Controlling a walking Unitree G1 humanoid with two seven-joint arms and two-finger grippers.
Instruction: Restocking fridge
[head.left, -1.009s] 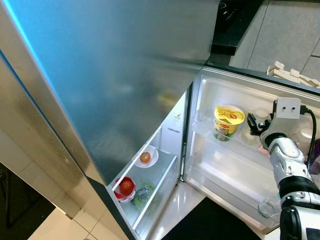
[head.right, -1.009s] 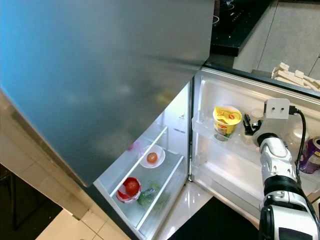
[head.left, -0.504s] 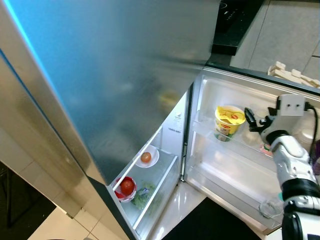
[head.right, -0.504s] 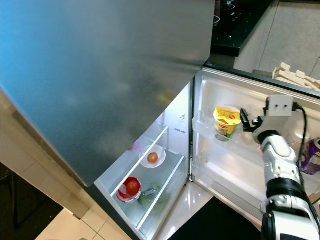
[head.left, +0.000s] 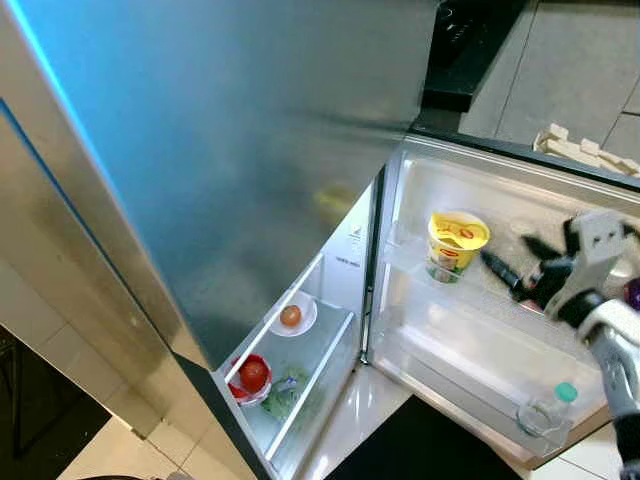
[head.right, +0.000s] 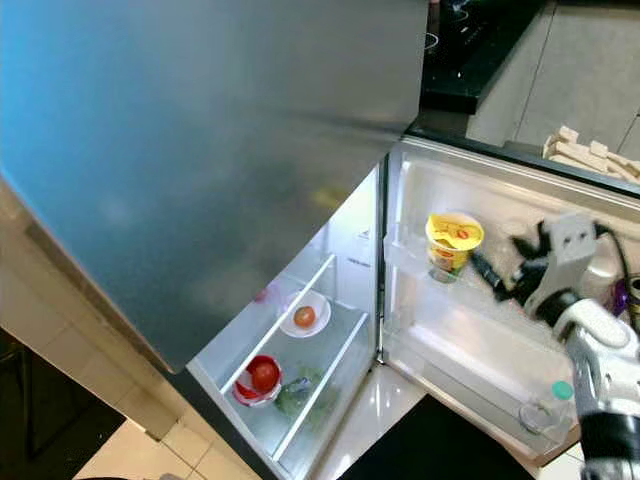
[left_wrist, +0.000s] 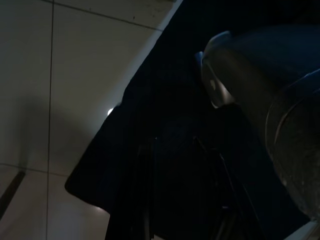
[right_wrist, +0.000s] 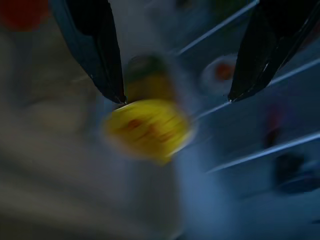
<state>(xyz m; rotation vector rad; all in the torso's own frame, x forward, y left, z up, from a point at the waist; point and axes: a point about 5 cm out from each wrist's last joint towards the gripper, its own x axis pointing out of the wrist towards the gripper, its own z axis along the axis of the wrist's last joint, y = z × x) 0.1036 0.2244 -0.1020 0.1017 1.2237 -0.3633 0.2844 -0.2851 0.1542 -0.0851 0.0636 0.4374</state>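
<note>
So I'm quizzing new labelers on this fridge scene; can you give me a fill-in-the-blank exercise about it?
1. The yellow cup stands on a shelf of the fridge ____.
2. The right gripper has its jaws ____, empty, beside the cup.
3. The white bowl inside the fridge holds a single ____.
4. The small bottle in the lowest door shelf has a ____ cap.

Missing words: door; open; tomato; green

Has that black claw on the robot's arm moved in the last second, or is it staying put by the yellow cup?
Yes. The right end effector has opened and moved sideways beside the yellow cup, which sits unmoved on the fridge door shelf.
</note>
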